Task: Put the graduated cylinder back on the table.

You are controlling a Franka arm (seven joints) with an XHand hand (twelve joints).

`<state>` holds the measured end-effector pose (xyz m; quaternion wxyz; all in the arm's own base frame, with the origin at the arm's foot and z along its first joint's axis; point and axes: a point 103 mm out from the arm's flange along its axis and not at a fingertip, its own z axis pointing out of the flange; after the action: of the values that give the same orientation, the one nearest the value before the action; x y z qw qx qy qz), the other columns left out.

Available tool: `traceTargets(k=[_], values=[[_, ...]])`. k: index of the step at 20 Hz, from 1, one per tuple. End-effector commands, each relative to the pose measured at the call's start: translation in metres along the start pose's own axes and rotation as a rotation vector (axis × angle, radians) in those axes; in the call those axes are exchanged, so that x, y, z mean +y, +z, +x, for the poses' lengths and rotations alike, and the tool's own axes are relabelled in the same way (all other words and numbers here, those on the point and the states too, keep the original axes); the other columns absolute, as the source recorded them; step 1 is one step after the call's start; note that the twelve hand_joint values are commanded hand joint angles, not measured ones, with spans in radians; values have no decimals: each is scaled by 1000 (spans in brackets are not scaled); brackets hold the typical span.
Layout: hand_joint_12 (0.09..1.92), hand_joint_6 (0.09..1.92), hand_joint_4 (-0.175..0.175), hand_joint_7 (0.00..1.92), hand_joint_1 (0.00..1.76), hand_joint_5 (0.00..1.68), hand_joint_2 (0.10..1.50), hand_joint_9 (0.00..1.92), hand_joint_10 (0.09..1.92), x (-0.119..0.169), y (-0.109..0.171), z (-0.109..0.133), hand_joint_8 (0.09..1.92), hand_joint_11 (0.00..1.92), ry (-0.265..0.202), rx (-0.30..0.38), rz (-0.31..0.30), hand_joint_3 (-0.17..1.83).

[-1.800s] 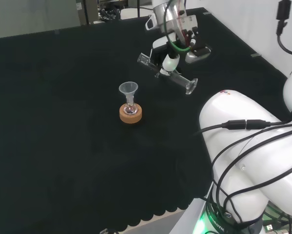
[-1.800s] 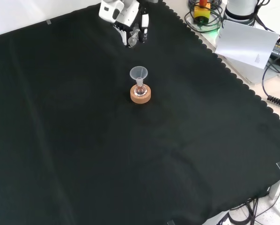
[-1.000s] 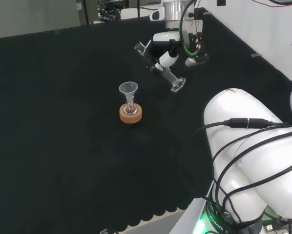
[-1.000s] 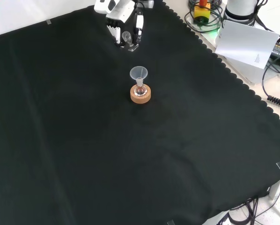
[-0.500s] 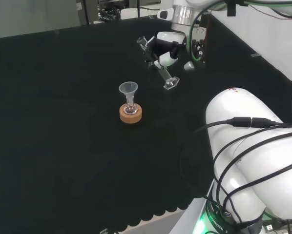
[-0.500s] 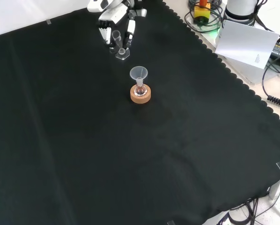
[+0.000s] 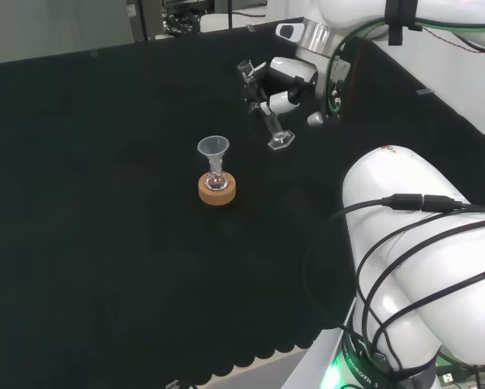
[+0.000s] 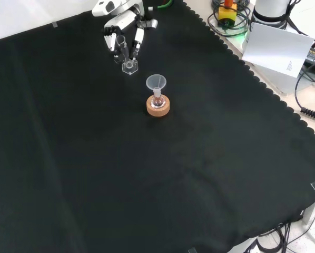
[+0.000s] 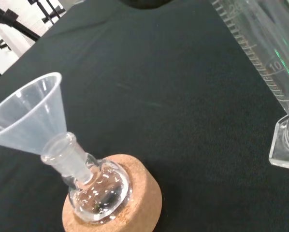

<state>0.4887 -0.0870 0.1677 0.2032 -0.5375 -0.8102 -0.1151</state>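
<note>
The clear graduated cylinder (image 7: pixel 266 112) is in the hand (image 7: pixel 285 83), whose fingers curl round its upper part. It stands almost upright, leaning a little, with its hexagonal foot (image 7: pixel 281 141) well above the black cloth. In the front view the hand (image 8: pixel 122 22) reaches in from the top and the cylinder (image 8: pixel 125 52) hangs below it, foot (image 8: pixel 129 66) downward. Close up in the wrist view, the cylinder's marked tube (image 9: pixel 260 48) and foot (image 9: pixel 285 145) are plain.
A small round flask (image 7: pixel 217 181) with a clear funnel (image 7: pixel 213 147) in its neck sits on a cork ring (image 7: pixel 218 191) near the cylinder. It also stands in the front view, funnel (image 8: pixel 156 83) over cork ring (image 8: pixel 158 107). The arm's white links (image 7: pixel 421 243) fill the head view's right.
The cylinder has swung from lying nearly level to almost upright. The hand has carried it leftward in the front view.
</note>
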Motion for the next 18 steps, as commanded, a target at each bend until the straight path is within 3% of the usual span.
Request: traceTargets(k=[1,6,18], values=[[650,965,-41,1339,1114,1016,1105,1549,87,13,13,-19,262,1406,-17,60,-70,-2],[650,965,-40,1339,1114,1015,1105,1546,87,21,24,-30,260,1404,-22,110,-126,-2],[650,972,-45,1324,1114,1010,1107,1532,87,27,48,-42,248,1393,-32,152,-207,-1]])
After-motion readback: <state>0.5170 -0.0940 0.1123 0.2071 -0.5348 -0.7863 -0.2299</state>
